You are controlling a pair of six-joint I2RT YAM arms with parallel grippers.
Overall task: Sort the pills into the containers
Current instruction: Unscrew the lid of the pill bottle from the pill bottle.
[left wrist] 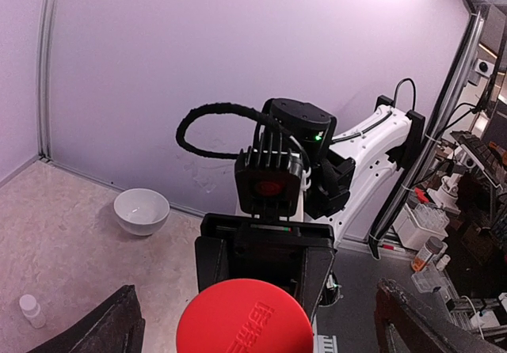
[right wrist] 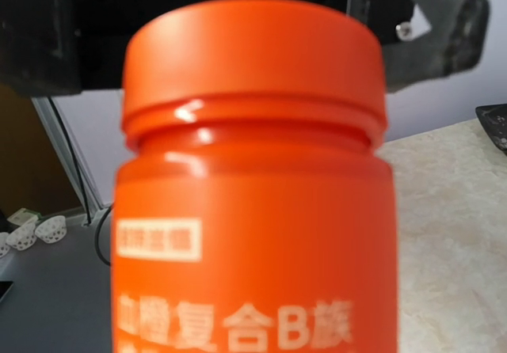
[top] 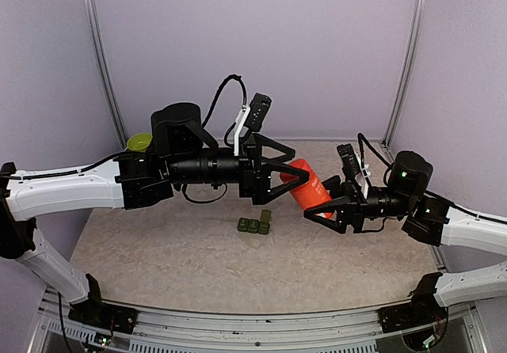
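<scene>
So both arms meet up in the air over the middle of the table (top: 158,266), with the red bottle (top: 310,188) between them, tilted and off the surface. The right gripper (top: 318,203) is clamped on the lower end of the bottle. Its own wrist view is pretty much all bottle, orange-red with pale lettering, super close and a bit blurry, so the grip itself only shows from the top camera. The left gripper (top: 299,165) comes in from the other side at the cap (left wrist: 244,319) end. In the left wrist view its fingers (left wrist: 111,329) are spread wide, one on each side of the cap and clear of it, so it's released and not holding anything. The containers (top: 254,225), the little dark green strip, sit on the table just in front of and below the left gripper, near the bottle but apart from both grippers. Something sticks up at the right end of the strip, can't tell if it's a raised lid. The left wrist view also shows a white bowl (left wrist: 141,210) near the back wall and a tiny bottle (left wrist: 30,310) standing on the table. A green bowl (top: 139,141) peeks out behind the left arm.
</scene>
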